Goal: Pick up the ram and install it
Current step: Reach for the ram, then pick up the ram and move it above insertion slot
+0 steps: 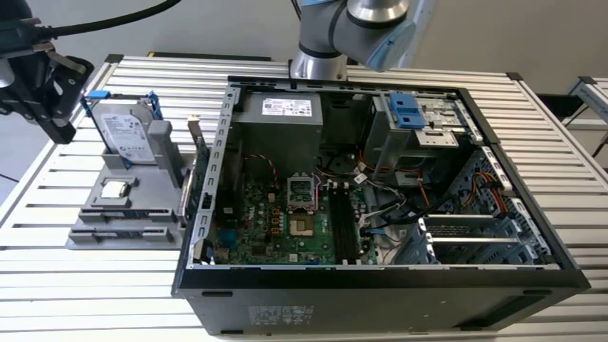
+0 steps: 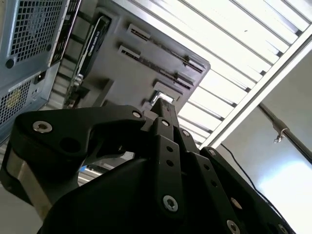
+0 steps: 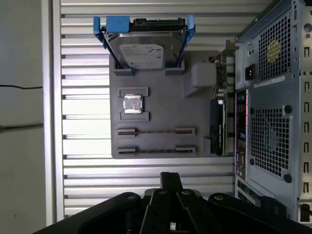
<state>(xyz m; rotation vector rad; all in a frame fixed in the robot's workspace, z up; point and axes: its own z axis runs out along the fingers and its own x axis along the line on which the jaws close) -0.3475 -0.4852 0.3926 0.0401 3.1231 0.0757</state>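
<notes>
Ram [image 3: 156, 130] stood on edge in a slot of the gray holder [image 3: 195, 105] in the first wrist view. A like strip stood in the slot beside it, nearer the hand [image 3: 170, 179]. The hand hung over the slatted surface [image 3: 87, 170] just off the holder's edge, its fingers together and holding nothing. A drive [image 3: 144, 48] in blue clips stood at the holder's far end, and a chip [image 3: 132, 104] lay between drive and slots. A card [image 3: 217, 122] stood between holder and case [image 3: 273, 97].

In the second wrist view we saw the hand [image 2: 165, 105] from the side, its tip near the holder [image 2: 122, 78] and not touching it.

In the exterior view the hand [image 1: 57, 121] hovered at the exterior view's left, above and beside the holder [image 1: 124, 214]. The case [image 1: 380, 278] lay open, and the memory slots [image 1: 342, 221] on its board looked bare.

We judged the pick-up not yet begun. To do it well, we thought the fingers should part before any descent and straddle the ram's flat faces near mid-length. They should also stay square to the slot, so that the stick lifts straight and clear of drive and card.
</notes>
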